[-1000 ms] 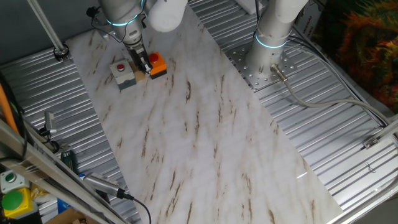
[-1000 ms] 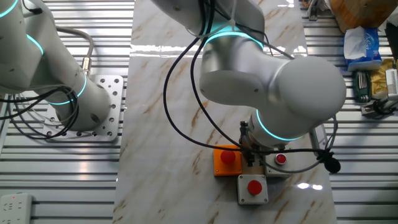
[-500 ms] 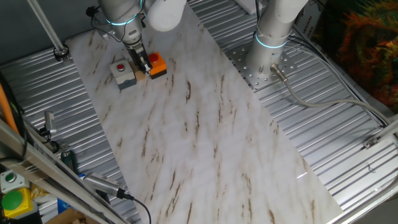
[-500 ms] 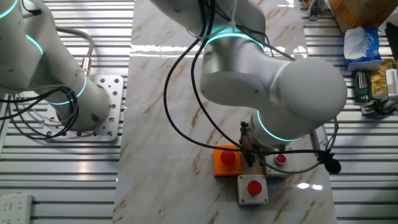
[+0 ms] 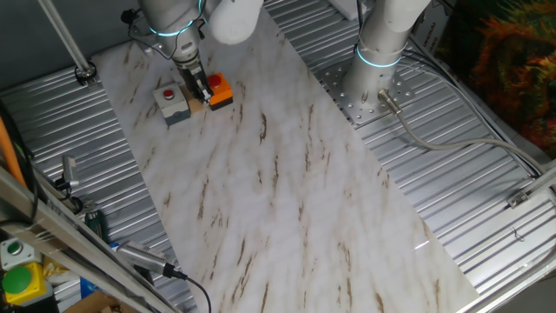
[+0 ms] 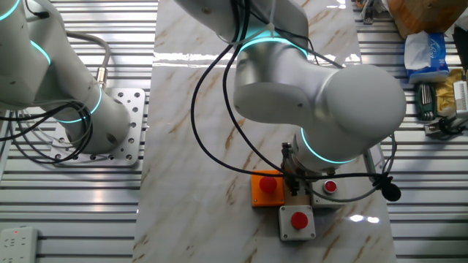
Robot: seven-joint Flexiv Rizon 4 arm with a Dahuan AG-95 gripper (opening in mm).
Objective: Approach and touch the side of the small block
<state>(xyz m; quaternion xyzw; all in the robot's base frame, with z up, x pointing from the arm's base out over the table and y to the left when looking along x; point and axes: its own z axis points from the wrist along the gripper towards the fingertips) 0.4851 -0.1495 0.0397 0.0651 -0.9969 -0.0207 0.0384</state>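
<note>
A small tan block (image 5: 199,107) lies on the marble tabletop between an orange button box (image 5: 221,90) and a grey button box (image 5: 173,103). My gripper (image 5: 202,94) hangs low just above and against the block, its dark fingers close together with nothing held. In the other fixed view the arm's big wrist hides most of the gripper (image 6: 294,184). Only a sliver of the tan block (image 6: 296,192) shows there, beside the orange box (image 6: 266,189).
A grey box with a red button (image 6: 297,221) and another red button unit (image 6: 330,188) crowd the block. A second arm's base (image 5: 375,65) stands on a bolted plate at the right. Tools and a cable (image 5: 130,259) lie off the table's left edge.
</note>
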